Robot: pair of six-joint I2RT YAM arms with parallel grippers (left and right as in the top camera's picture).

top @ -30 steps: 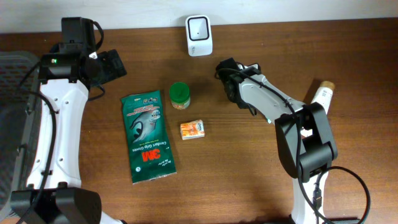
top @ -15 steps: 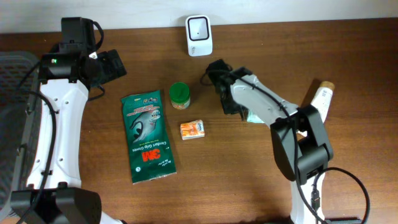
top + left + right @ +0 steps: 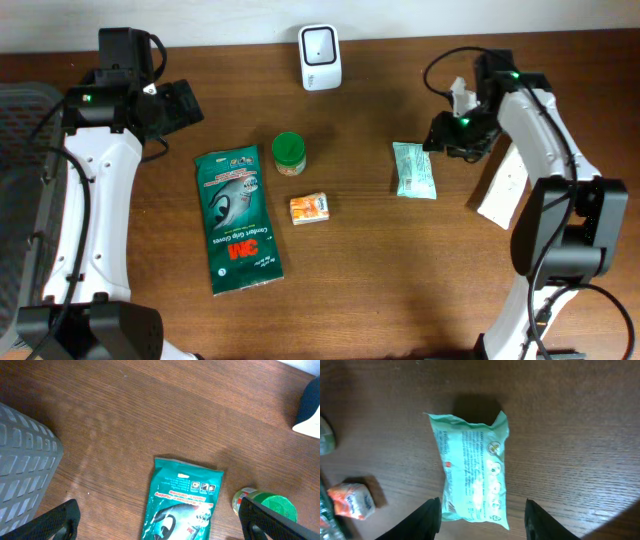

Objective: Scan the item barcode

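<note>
- Your left claw hangs released, jaws wide, with nothing between them (in its wrist view only the two dark fingertips show, at the bottom corners).
- A grey basket sits off to the outer side of that claw, at the table's edge.
- The green 3M packet lies flat on the wood, below the left claw and a little ahead of it. Neither finger touches it.
- A green-lidded jar stands just beside the packet's top corner, on the side facing your right arm.
- A small orange packet lies near the jar, between the 3M packet and the right claw's side of the table.
- The white scanner stands at the back edge, between your two claws and well apart from both.
- The pale green packet is the item to watch. It lies flat on the table with its printed face up, just beside the right claw and toward the table's middle. From the right wrist it sits under the claw, in line with the gap between the fingers and apart from both. The print is too small to pick out a barcode.
- Your right claw is released, with its fingers spread and holding nothing.
- A white bottle lies under the right arm, on the opposite side of the claw from the pale packet.
</note>
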